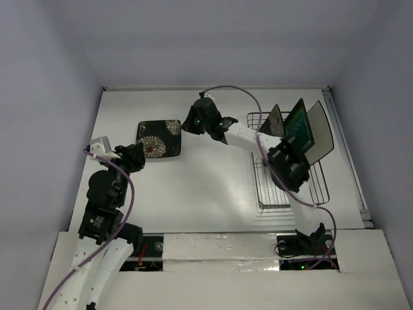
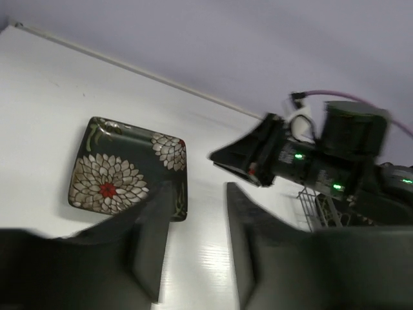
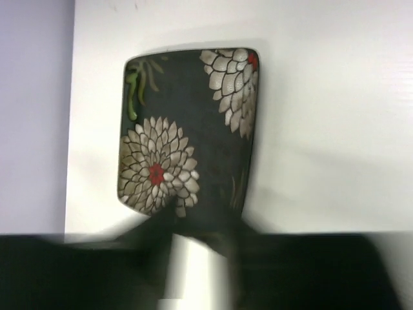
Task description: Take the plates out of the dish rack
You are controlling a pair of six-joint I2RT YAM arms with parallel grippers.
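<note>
Taking 12 o'clock as the far wall in the overhead view, the black flowered plate (image 1: 159,138) lies flat on the table (image 1: 213,187) at about 10 o'clock from the table's middle. It is well apart from the dish rack (image 1: 271,200) at 3 o'clock. The three upright plates (image 1: 299,127) stand in the rack's far end.

We see two risks. The right arm (image 1: 248,137) stretches across from the rack side, and its elbow hangs just beside the standing plates. A careless swing back toward 3 o'clock could, in our judgement, clip them or rock the rack. The second risk is crowding. The right gripper (image 1: 193,123) sits at the flowered plate's 2 o'clock corner and the left gripper (image 1: 132,157) at its 8 o'clock corner. A move by either arm across the plate could nudge it or bring the two grippers together.

The right gripper's fingers (image 3: 155,239) are spread, with bare table showing between them, and they grasp nothing. In the right wrist view the plate lies ahead of the fingertips at 12 o'clock. That view is too blurred to tell whether they touch its near rim. The left gripper's fingers (image 2: 151,239) are also spread and empty, with the plate at their 11 o'clock.
</note>
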